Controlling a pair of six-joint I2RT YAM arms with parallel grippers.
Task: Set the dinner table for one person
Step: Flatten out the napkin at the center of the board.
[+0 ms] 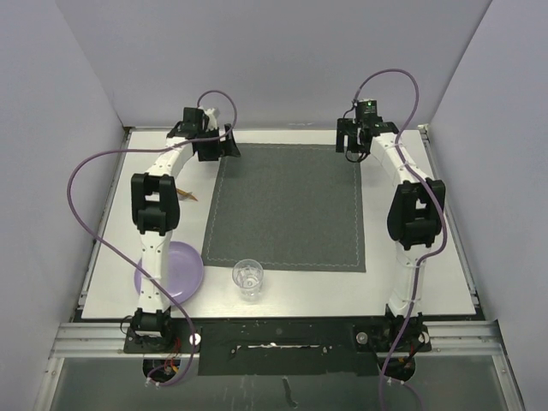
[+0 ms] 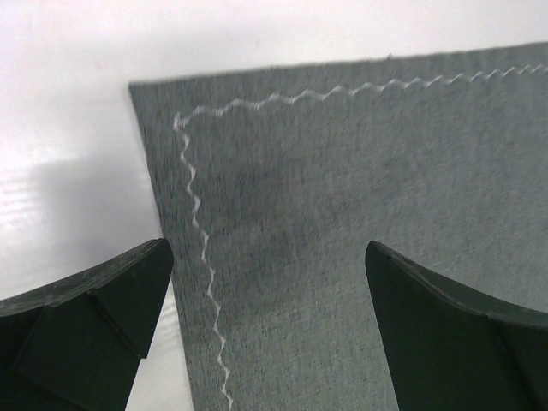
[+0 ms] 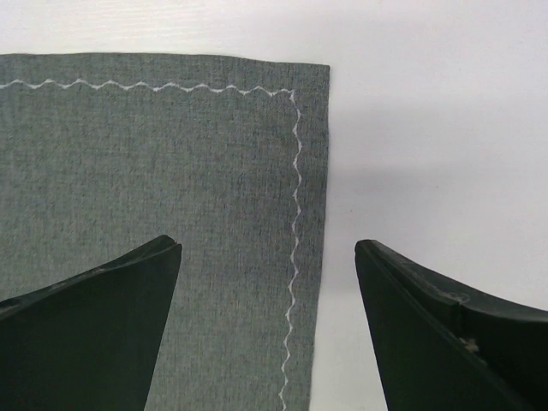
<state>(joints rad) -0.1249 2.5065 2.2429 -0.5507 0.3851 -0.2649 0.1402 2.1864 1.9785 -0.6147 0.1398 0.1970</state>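
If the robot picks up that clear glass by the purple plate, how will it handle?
The clear glass looks smooth, so probably slippery to grip. It seems thin, so likely light and breakable. It stands upright, so a high push might tip it.

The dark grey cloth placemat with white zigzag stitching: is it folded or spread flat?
Spread flat: from above the dark grey cloth placemat shows four straight edges; in the wrist views both far corners lie unfolded.
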